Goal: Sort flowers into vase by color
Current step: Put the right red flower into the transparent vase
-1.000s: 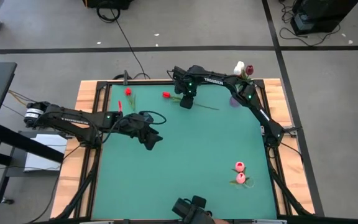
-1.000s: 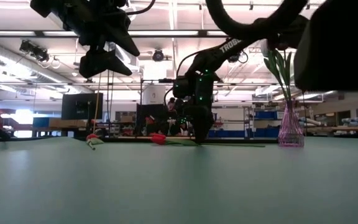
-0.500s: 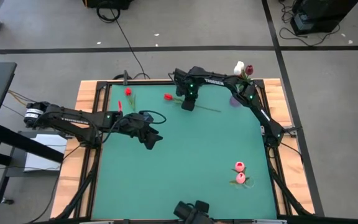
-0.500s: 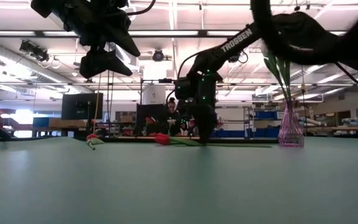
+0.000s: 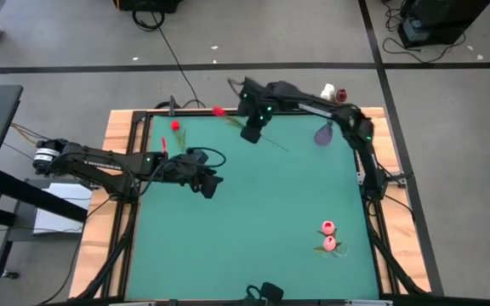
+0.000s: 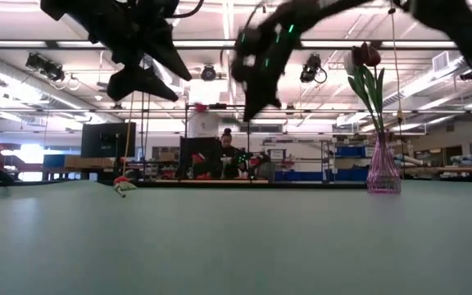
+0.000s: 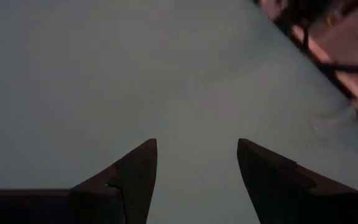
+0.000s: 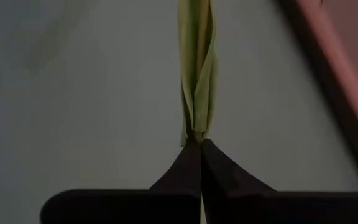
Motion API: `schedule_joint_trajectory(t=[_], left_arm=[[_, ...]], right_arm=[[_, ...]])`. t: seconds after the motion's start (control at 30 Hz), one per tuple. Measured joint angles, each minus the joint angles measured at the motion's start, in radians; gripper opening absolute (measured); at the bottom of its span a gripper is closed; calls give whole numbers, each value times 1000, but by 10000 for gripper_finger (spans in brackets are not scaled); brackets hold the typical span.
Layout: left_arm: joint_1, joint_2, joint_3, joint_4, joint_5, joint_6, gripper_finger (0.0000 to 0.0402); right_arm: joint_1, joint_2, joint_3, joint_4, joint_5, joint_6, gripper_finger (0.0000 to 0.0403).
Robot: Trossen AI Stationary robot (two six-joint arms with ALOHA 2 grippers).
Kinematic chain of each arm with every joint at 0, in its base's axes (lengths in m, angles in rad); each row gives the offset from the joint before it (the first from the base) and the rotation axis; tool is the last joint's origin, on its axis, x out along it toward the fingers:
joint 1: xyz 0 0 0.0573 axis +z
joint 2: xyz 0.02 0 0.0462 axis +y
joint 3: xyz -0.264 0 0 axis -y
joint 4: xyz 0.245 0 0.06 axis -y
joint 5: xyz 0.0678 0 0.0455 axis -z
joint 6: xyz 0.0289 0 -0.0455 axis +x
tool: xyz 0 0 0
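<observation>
My right gripper (image 5: 251,132) is raised over the table's far side, shut on a red tulip (image 5: 219,110) with a long green stem. My left gripper (image 5: 210,184) hovers open above bare green table left of centre, and its wrist view shows the gap (image 7: 196,146) between its fingers with nothing in it. A pink glass vase (image 5: 323,134) stands at the far right and holds a white and a dark red tulip (image 6: 365,56). Another red tulip (image 5: 175,126) lies flat near the far left. Two pink tulips (image 5: 328,235) lie near the right front. My right gripper pinches the red tulip between its two fingers, on the leaf-wrapped stem (image 8: 196,127) about midway along it. The fingers come from above and lie across the stem. The flower is lifted clear and tilted: the head (image 6: 201,106) points far-left, and the stem end (image 5: 282,149) trails toward the near right.
A wooden frame (image 5: 122,153) borders the green mat. The table's middle and near left are bare green surface. The right arm's links (image 5: 351,127) pass just over the vase. A person sits far off in the room behind (image 6: 226,152).
My right gripper has risen from the table and moved a little toward the far edge, and it has closed. The red tulip, which lay on the mat, is now lifted clear and tilted, its head toward the far left. My left gripper has kept its place.
</observation>
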Motion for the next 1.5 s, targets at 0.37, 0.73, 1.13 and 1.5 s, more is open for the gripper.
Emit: schedule_joint_trajectory(t=[0.37, 0.73, 1.13, 1.5], left_arm=[[99, 0, 0, 562, -130, 289, 228], [129, 1, 0, 946, -87, 598, 228], [129, 2, 0, 986, -14, 599, 180], [128, 2, 0, 954, 138, 600, 13]], right_arm=[[141, -279, 2, 193, 103, 35, 1], [325, -427, -136, 371, 268, 28, 0], [414, -453, -232, 474, 297, 30, 0], [419, -457, -233, 377, 259, 28, 91]])
